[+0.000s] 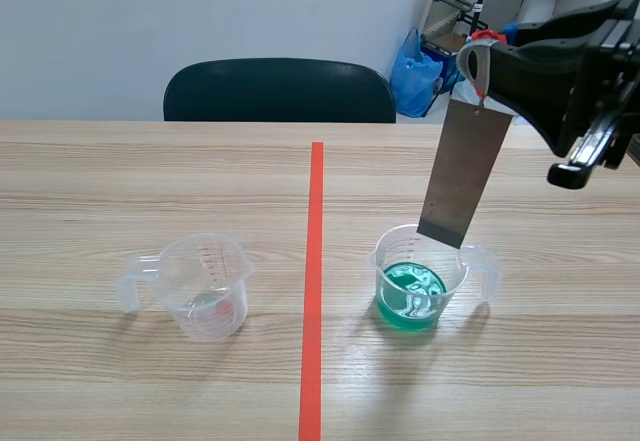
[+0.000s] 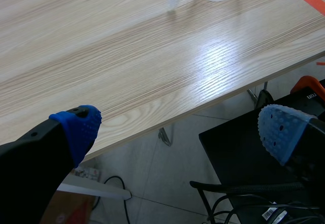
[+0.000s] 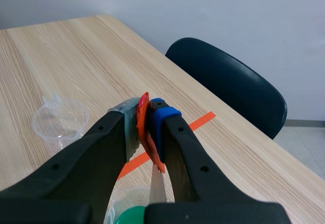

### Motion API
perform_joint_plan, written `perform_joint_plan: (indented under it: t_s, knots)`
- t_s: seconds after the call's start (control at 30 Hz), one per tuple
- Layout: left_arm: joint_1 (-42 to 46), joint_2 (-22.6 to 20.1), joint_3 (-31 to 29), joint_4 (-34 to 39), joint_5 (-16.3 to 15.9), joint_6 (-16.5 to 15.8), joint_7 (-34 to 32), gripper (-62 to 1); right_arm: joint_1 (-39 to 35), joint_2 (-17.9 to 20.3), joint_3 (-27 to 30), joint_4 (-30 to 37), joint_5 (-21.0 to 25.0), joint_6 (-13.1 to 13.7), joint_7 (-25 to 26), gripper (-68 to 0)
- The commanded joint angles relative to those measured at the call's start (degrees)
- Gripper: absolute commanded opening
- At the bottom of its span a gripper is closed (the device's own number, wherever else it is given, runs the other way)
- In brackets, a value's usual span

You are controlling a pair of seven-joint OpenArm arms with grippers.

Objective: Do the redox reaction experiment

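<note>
A grey metal strip (image 1: 463,176) hangs tilted from my right gripper (image 1: 478,61), which is raised at the right and shut on the red tab (image 3: 144,125) at the strip's top. The strip's lower edge sits at the mouth of a clear beaker (image 1: 425,281) holding green liquid (image 1: 410,296), above the liquid's surface. In the right wrist view the strip (image 3: 157,186) shows edge-on under the fingers, over the green liquid (image 3: 133,216). A second clear beaker (image 1: 200,286), without liquid, stands left of the tape line. My left gripper (image 2: 183,125) is open off the table's edge, holding nothing.
An orange-red tape line (image 1: 313,281) runs down the middle of the wooden table (image 1: 100,211). A dark chair (image 1: 280,91) stands behind the far edge, with a blue bag (image 1: 415,71) beyond it. Under my left gripper are the floor, cables and a black base (image 2: 238,148).
</note>
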Motion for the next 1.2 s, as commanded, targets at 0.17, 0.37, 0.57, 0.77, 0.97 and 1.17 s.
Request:
perform_joint_plan:
  t_s: [0.17,0.37,0.57,0.77,0.97,1.17]
  knots:
    - [0.1,0.0,-0.2,0.7,-0.3,0.3,-0.8,1.4,1.1,0.8,0.5,2.5,3.0,0.4,-1.4,-66.9]
    - [0.1,0.0,-0.2,0.7,-0.3,0.3,-0.8,1.4,2.5,0.8,0.5,2.5,4.7,0.4,-2.6,-66.9]
    - [0.1,0.0,-0.2,0.7,-0.3,0.3,-0.8,1.4,2.5,0.8,0.5,2.5,5.1,0.4,-2.8,-66.9]
    - [0.1,0.0,-0.2,0.7,-0.3,0.3,-0.8,1.4,2.5,0.8,0.5,2.5,5.1,0.4,-2.8,-66.9]
    - [0.1,0.0,-0.2,0.7,-0.3,0.3,-0.8,1.4,2.5,0.8,0.5,2.5,5.1,0.4,-2.8,-66.9]
    - [0.1,0.0,-0.2,0.7,-0.3,0.3,-0.8,1.4,2.5,0.8,0.5,2.5,5.1,0.4,-2.8,-66.9]
